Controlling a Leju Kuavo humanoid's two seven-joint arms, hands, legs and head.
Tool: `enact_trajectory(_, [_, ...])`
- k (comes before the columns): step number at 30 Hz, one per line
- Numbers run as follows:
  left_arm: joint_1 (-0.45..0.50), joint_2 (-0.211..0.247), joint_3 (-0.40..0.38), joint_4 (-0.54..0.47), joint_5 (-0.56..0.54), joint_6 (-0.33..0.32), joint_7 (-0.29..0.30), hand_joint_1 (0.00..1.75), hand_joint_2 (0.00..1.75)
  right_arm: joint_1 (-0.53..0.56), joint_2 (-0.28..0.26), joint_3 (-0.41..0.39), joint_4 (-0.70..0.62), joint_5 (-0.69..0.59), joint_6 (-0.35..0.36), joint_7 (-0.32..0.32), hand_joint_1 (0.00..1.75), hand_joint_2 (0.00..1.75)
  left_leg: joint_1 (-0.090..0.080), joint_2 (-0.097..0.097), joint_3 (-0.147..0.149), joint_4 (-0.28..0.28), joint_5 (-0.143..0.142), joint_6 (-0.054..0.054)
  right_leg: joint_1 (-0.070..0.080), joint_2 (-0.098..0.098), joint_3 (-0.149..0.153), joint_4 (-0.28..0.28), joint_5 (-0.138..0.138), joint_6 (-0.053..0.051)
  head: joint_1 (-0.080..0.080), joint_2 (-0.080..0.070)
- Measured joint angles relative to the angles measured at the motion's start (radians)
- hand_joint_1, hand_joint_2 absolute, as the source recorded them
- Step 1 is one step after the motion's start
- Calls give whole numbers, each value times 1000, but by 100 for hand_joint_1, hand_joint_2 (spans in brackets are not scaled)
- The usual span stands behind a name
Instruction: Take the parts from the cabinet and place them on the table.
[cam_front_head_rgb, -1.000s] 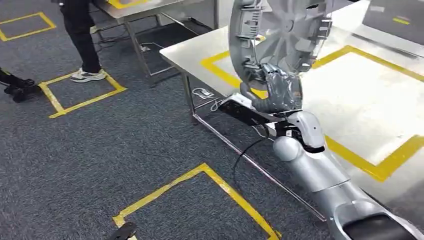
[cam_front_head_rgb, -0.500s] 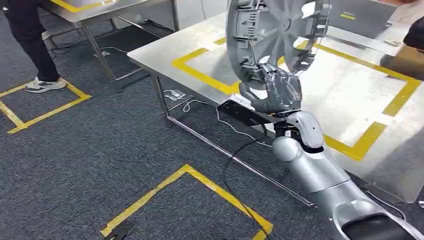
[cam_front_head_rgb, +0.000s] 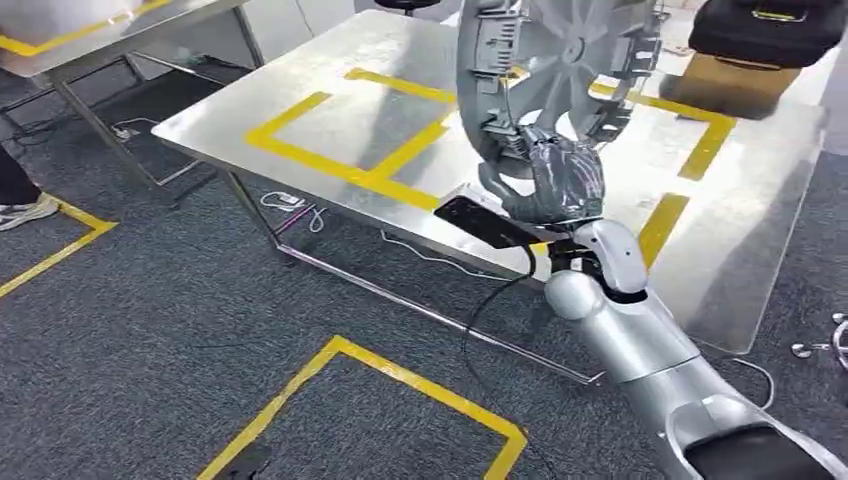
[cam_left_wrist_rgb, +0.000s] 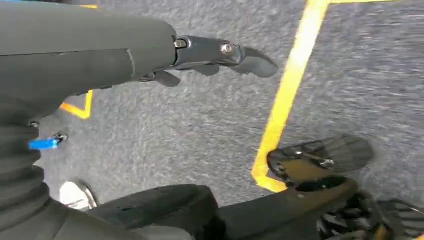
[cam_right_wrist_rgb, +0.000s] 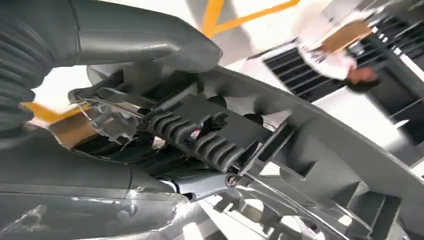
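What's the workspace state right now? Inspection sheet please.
Surface: steel table, bare metal with yellow tape rectangles.
Job's things: round grey plastic part held upright above the table, not set down.
Clutter: brown box with a black item on it, at the far corner.
Hands: right hand grips the part's lower rim; left hand holds nothing, hanging over the carpet.
Cables: loose cables on the floor under the table.
Surroundings: grey carpet, yellow floor tape, second table, a person's shoe.

My right hand (cam_front_head_rgb: 556, 180) holds the grey wheel-shaped part (cam_front_head_rgb: 560, 60) upright over the near edge of the steel table (cam_front_head_rgb: 300, 100). The table's taped squares toward its left lie bare. At the table's far right corner sits a cardboard box (cam_front_head_rgb: 725, 85) with a black case (cam_front_head_rgb: 765, 25) on top.
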Motion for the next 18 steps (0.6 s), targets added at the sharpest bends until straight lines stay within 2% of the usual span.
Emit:
enact_trajectory(1, [2, 0, 0, 0, 0, 0, 0, 0, 175, 1, 1, 0, 2, 0, 0, 0, 175, 175, 0, -6, -43, 82, -29, -2, 0, 14, -1, 0, 0, -1, 1, 0])
enact_trajectory(2, [4, 0, 0, 0, 0, 0, 1, 0, 175, 2, 1, 0, 3, 0, 0, -1, 175, 175, 0, -8, -75, 134, -39, -2, 0, 29, -1, 0, 1, -1, 0, 0])
enact_trajectory(3, [4, 0, 1, 0, 0, 0, 1, 0, 175, 3, 1, 0, 4, 1, 0, -1, 175, 175, 0, -8, -82, 138, -25, -2, -1, 41, -1, 0, 1, -1, 1, 0])
enact_trajectory(4, [3, 0, 1, 0, 0, 0, 1, 0, 175, 3, 1, 0, 5, 0, 0, -1, 175, 175, 2, -10, -72, 107, 7, -2, -2, 55, 0, 0, 2, 0, 0, 0])
enact_trajectory(5, [1, 0, 1, 0, 0, 0, 2, 0, 175, 3, 1, 1, 6, 0, 0, -1, 175, 175, 4, -14, -42, 41, 51, -1, -4, 69, 0, 0, 4, 3, 1, 0])
enact_trajectory(6, [2, 1, 1, 0, 0, 0, 2, 0, 175, 2, 1, 1, 6, 0, 0, -1, 175, 175, 9, -32, 2, -47, 97, -3, -8, 84, 0, 1, 5, 8, 1, 0])
enact_trajectory(7, [2, 1, 1, 0, 0, 0, 2, 0, 175, 1, 1, 0, 6, 0, 0, -1, 175, 175, 20, -84, 34, -109, 118, -9, -10, 96, -3, 2, 6, 14, 0, 0])
enact_trajectory(8, [3, -2, 1, 0, 0, 0, 2, 0, 175, -5, 2, 1, 6, 0, 0, 0, 175, 175, 27, -113, 56, -158, 106, -5, -4, 109, -15, 14, 5, 22, 1, 0])
enact_trajectory(9, [2, -2, 2, 0, 0, 0, 2, 0, 175, -7, 3, 1, 5, 1, -1, -1, 175, 175, 22, -102, 49, -149, 105, 5, -9, 118, -21, 7, 12, 29, 1, 0])
enact_trajectory(11, [2, -1, 2, 0, 0, 0, 3, 0, 175, -5, 3, 1, 7, 0, -1, -1, 175, 175, 14, -85, 49, -149, 107, 18, -17, 140, -22, -4, 22, 44, -2, 0])
enact_trajectory(12, [1, 0, 2, 0, -1, 0, 3, 0, 175, -5, 3, 1, 9, 2, -2, -1, 175, 175, 20, -70, 51, -159, 114, 29, -17, 141, -27, -4, 22, 50, -3, 0])
enact_trajectory(13, [-3, 2, 2, 0, -1, 0, 3, 0, 175, -6, 3, 1, 9, 8, -6, -1, 175, 175, 17, -65, 52, -161, 116, 35, -8, 78, -39, 16, 5, 50, 2, 0])
enact_trajectory(14, [-3, 1, 2, 0, -2, 0, 3, 0, 175, -8, 3, 1, 11, 22, -10, 1, 175, 175, 14, -57, 52, -161, 116, 41, -7, 38, -60, 66, -28, 50, 15, 0])
enact_trajectory(15, [-2, 1, 2, 0, -2, 0, 3, 0, 175, -9, 3, 3, 11, 35, -17, 2, 175, 175, 12, -51, 52, -160, 116, 43, -8, 19, -91, 140, -66, 53, 14, 0])
enact_trajectory(16, [-1, 2, 2, 0, -3, -2, 3, 0, 175, -9, 3, 6, 12, 53, -26, 5, 175, 175, 11, -42, 52, -160, 115, 44, -8, 10, -125, 218, -100, 55, 13, 0])
enact_trajectory(17, [1, 3, 2, 0, -3, -2, 3, 0, 175, -9, 3, 10, 15, 77, -34, 13, 175, 175, 10, -34, 52, -160, 115, 45, -8, 5, -154, 285, -122, 56, 15, 0])
enact_trajectory(18, [1, 3, 2, 0, -4, -2, 3, 0, 175, -9, 3, 12, 19, 100, -40, 21, 175, 175, 10, -29, 52, -160, 114, 45, -9, 3, -159, 300, -118, 57, 15, 0])
